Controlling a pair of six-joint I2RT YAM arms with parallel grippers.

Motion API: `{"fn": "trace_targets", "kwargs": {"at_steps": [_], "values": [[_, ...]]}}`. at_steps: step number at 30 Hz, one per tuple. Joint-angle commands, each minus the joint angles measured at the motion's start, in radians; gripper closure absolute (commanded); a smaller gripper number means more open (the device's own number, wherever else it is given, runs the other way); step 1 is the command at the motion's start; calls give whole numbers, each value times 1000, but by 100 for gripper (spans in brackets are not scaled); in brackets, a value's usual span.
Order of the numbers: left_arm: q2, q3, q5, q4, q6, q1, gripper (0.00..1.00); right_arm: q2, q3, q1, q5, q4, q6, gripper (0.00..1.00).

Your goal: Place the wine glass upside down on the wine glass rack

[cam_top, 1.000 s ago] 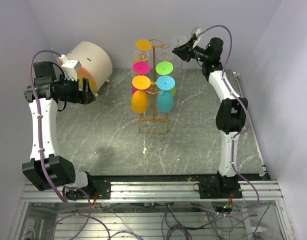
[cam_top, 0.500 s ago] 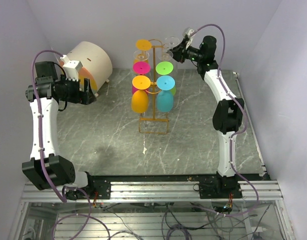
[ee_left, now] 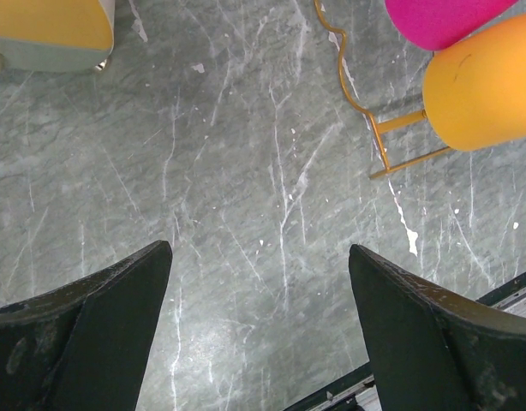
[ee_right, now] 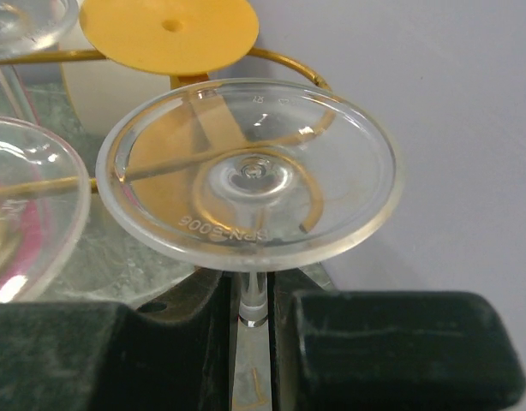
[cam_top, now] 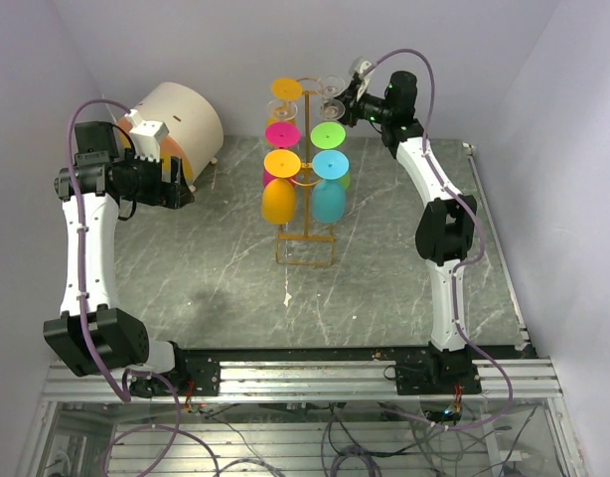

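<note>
Standing mid-way across the grey marble-patterned surface (cam_top: 206, 268), the tall orange-yellow thin-wire wine glass rack (cam_top: 305, 250) rests its rectangular base flat. Its upright frame carries upside-down coloured glasses (cam_top: 277, 202) in orange, pink, green and cyan, feet up and bowls down. Out to the left and well apart from the stand, the left tool (ee_left: 259, 250) hovers over bare stone pattern with its two black fingers spread wide and nothing between them. Beyond it, a cream cylindrical drum (cam_top: 181, 119) lies on its side near the back wall.

At the rack's far upper right, the right tool (ee_right: 254, 318) is clamped on the thin stem of the clear wine glass (ee_right: 250, 175), one finger pressed to either side. The glass's round foot sits just past the fingertips, directly ahead of the tool and level with the rack's top wire loop, which shows through the clear disc. Whether foot and wire touch cannot be told. With the foot uppermost, the stem runs down from it into the grip, so the long axis stands near upright. The bowl is hidden below the fingers. An orange foot disc (ee_right: 169, 34) and another clear foot (ee_right: 27, 201) sit just beyond on the rack.
</note>
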Motion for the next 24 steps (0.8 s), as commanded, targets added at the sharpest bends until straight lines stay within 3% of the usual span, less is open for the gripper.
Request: {"fn": "trace_targets", "kwargs": {"at_steps": [1, 8, 9, 12, 15, 24], "values": [[-1, 28, -7, -10, 15, -10, 5, 27, 48, 18, 21, -48, -61, 100], [-2, 25, -8, -10, 16, -11, 5, 15, 15, 21, 46, -46, -81, 100], [-1, 24, -7, -10, 16, -11, 5, 10, 2, 20, 57, -34, -74, 94], [0, 24, -6, -12, 18, -12, 5, -21, -67, 20, 89, 22, -59, 59], [0, 24, -9, -15, 16, -13, 5, -56, -122, 18, 111, 63, -59, 41], [-6, 38, -67, -78, 27, -19, 0, -159, -277, -36, 109, 177, 10, 27]]}}
